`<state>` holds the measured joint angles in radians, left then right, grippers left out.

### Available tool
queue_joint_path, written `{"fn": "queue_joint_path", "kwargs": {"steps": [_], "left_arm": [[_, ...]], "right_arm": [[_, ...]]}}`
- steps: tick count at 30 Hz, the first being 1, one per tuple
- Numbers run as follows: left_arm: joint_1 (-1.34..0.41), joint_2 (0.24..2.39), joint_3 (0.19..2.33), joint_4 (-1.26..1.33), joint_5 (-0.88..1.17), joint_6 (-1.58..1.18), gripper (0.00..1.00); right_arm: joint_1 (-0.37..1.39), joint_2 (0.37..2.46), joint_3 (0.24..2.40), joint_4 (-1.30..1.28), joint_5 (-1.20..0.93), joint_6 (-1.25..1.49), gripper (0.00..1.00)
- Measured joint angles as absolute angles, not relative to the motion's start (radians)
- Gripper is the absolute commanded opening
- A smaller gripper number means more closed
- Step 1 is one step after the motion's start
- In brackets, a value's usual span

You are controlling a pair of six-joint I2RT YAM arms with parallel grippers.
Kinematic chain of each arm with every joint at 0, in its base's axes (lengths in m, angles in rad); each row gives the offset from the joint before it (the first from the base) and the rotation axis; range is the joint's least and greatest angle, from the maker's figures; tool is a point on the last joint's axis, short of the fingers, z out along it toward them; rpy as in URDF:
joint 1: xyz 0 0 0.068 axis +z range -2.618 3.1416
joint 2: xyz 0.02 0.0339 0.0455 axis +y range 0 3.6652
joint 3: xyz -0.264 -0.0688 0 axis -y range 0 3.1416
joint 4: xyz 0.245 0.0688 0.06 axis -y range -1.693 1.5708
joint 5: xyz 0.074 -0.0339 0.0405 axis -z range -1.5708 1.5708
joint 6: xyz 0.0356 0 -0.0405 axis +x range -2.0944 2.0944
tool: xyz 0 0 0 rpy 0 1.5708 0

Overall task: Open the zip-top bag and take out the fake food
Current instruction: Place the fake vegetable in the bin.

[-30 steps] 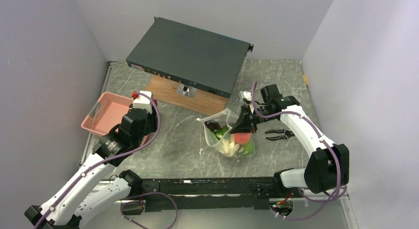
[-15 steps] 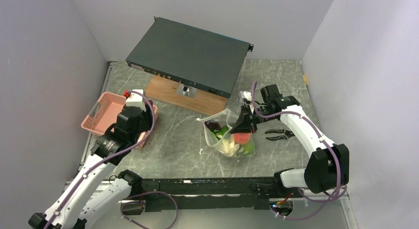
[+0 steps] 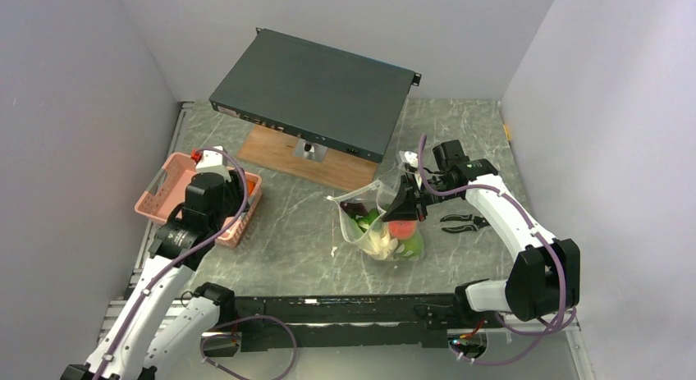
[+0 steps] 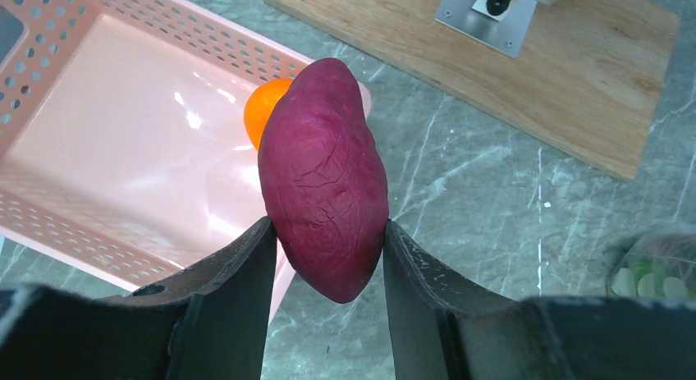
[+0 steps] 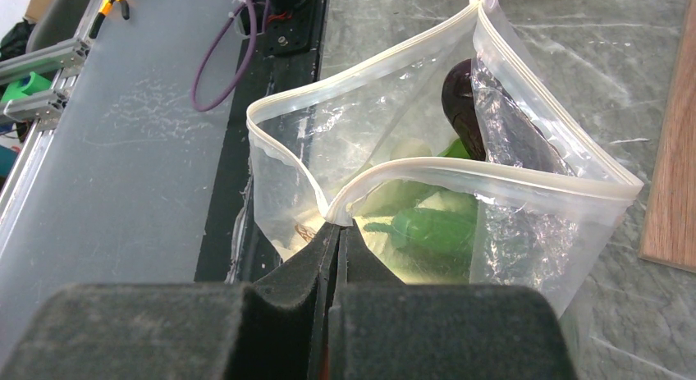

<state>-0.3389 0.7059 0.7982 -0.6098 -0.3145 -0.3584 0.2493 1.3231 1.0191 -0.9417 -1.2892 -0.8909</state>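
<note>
The left gripper point(image 4: 327, 236) clamps the firm, smooth dark purple-red piece point(image 4: 324, 171) over the pink basket point(image 4: 205, 39), at the counter's left. Mid-counter, the right gripper point(image 5: 336, 232) pinches the zip-top bag point(image 5: 525, 232) by its rim. The floppy, slippery film is likely best held by its stiffer zip strip.

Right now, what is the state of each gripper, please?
Left gripper: closed on the purple-red fake food.
Right gripper: closed on the zip-top bag rim.

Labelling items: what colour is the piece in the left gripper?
Dark purple-red. The piece in the left gripper shows best in the left wrist view.
</note>
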Motion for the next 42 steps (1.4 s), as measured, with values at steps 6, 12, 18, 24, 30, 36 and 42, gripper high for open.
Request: {"fn": "queue_joint_path", "kwargs": {"steps": [6, 12, 18, 24, 30, 36, 42], "left_arm": [[-0.279, 0.711, 0.786, -0.609, -0.279, -0.365, 0.0], [-0.225, 0.72, 0.776, -0.604, -0.241, -0.371, 0.0], [-0.175, 0.761, 0.773, -0.586, -0.211, -0.372, 0.0], [-0.136, 0.797, 0.761, -0.565, -0.198, -0.388, 0.0], [-0.092, 0.828, 0.75, -0.547, -0.196, -0.407, 0.0], [-0.053, 0.854, 0.746, -0.519, -0.196, -0.427, 0.0], [-0.017, 0.896, 0.746, -0.506, -0.194, -0.451, 0.0]], "right_arm": [[0.247, 1.323, 1.019, -0.942, -1.288, -0.891, 0.0], [0.241, 1.324, 1.019, -0.942, -1.287, -0.891, 0.0], [0.24, 1.33, 1.019, -0.942, -1.287, -0.891, 0.0], [0.237, 1.333, 1.019, -0.942, -1.286, -0.893, 0.0], [0.237, 1.335, 1.019, -0.942, -1.285, -0.898, 0.0], [0.236, 1.335, 1.019, -0.944, -1.282, -0.899, 0.0], [0.235, 1.335, 1.02, -0.946, -1.281, -0.899, 0.0]]}}
